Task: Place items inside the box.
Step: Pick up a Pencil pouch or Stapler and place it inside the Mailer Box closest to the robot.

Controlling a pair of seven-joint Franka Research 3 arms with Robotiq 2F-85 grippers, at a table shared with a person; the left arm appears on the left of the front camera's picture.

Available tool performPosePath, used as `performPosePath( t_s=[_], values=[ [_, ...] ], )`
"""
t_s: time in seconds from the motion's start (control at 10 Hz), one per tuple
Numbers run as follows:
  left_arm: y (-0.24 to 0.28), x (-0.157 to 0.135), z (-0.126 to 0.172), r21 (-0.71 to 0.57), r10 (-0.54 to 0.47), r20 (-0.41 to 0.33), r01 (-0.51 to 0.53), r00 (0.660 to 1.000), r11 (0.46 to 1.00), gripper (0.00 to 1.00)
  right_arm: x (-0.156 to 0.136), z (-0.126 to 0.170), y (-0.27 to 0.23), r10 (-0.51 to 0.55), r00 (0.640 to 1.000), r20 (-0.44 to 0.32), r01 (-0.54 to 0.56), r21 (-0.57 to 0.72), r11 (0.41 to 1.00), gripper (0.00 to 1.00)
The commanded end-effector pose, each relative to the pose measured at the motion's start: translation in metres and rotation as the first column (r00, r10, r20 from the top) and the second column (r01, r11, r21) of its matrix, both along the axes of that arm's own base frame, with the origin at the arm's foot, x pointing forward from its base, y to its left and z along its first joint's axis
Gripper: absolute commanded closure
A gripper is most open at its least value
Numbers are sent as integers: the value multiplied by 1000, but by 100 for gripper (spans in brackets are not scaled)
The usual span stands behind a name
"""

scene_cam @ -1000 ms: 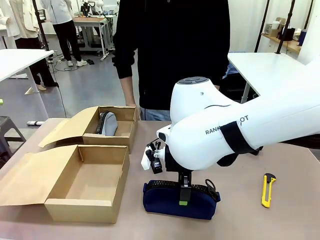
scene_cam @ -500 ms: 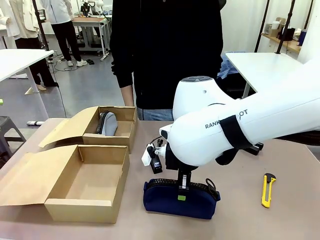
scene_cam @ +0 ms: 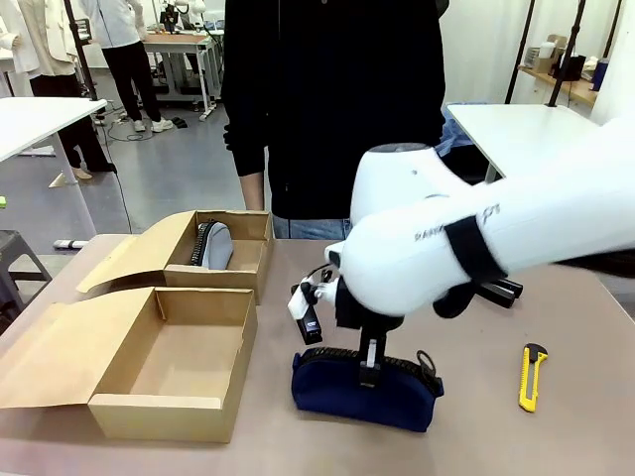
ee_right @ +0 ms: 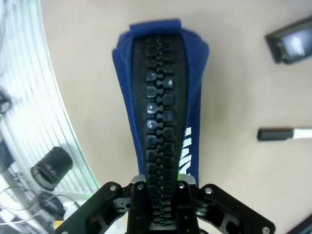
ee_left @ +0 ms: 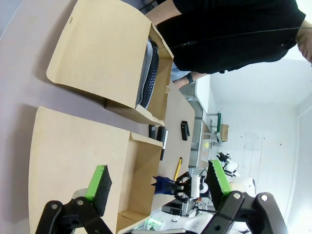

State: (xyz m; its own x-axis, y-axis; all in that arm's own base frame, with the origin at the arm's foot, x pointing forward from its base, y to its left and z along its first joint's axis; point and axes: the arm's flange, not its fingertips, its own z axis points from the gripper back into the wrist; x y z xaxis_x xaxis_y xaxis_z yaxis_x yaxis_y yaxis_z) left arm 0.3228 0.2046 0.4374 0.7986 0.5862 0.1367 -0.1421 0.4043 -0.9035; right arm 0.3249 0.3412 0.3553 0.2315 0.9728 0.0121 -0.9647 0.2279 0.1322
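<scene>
The navy zip pouch point(scene_cam: 347, 397) lies on the table in front of the person, and my right gripper point(scene_cam: 369, 373) is shut on its black zipper ridge from above. In the right wrist view the navy pouch point(ee_right: 158, 92) runs up from my right gripper point(ee_right: 158, 197), whose jaws pinch the zipper. An empty cardboard box point(scene_cam: 159, 412) stands open at the near left. Behind it a second box point(scene_cam: 213, 280) holds a grey zip pouch point(scene_cam: 211, 244). My left gripper point(ee_left: 158, 181) hangs open high over the boxes point(ee_left: 73, 161), green pads point(ee_left: 100, 183) wide apart.
A yellow utility knife point(scene_cam: 532, 375) lies at the right, a black stapler point(scene_cam: 501, 290) behind my right arm. The right wrist view shows a black marker point(ee_right: 285, 134) and a stapler point(ee_right: 292, 44) beside the pouch. The person stands at the far edge.
My right gripper has closed on the navy pouch's zipper. The pouch has shifted slightly to the right with it, and the arm has leaned right.
</scene>
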Motion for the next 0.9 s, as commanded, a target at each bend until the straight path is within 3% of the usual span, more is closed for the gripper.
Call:
performPosePath(
  t_s=[0.0,0.1,0.2,0.3,0.4,0.5,0.6,0.7,0.8],
  values=[
    [1,-1,-1,0,-12,25,12,1000,1000,0,1,76,-43,-202,974,-103,204,10,979,100],
    [1,-1,-1,0,-12,25,12,1000,1000,0,-13,116,-61,-327,933,-150,325,-38,945,100],
    [1,-1,-1,0,-12,25,12,1000,1000,0,-35,149,-73,-421,899,-122,423,-9,906,100],
    [1,-1,-1,0,-12,25,12,1000,1000,0,-52,162,-84,-484,870,-98,488,26,872,100],
    [1,-1,-1,0,-12,25,12,1000,1000,0,-54,156,-101,-605,796,-40,606,42,794,100],
    [1,-1,-1,0,-12,25,12,1000,1000,0,-34,152,-84,-385,915,-121,387,-5,922,100],
    [1,-1,-1,0,-12,25,12,1000,1000,0,-34,152,-84,-385,915,-121,387,-5,922,100],
    [1,-1,-1,0,-12,25,12,1000,1000,0,-55,177,-99,-492,867,-84,495,22,869,93],
    [1,-1,-1,0,-12,25,12,1000,1000,0,-51,171,-85,-530,834,-152,541,36,841,93]
  ],
)
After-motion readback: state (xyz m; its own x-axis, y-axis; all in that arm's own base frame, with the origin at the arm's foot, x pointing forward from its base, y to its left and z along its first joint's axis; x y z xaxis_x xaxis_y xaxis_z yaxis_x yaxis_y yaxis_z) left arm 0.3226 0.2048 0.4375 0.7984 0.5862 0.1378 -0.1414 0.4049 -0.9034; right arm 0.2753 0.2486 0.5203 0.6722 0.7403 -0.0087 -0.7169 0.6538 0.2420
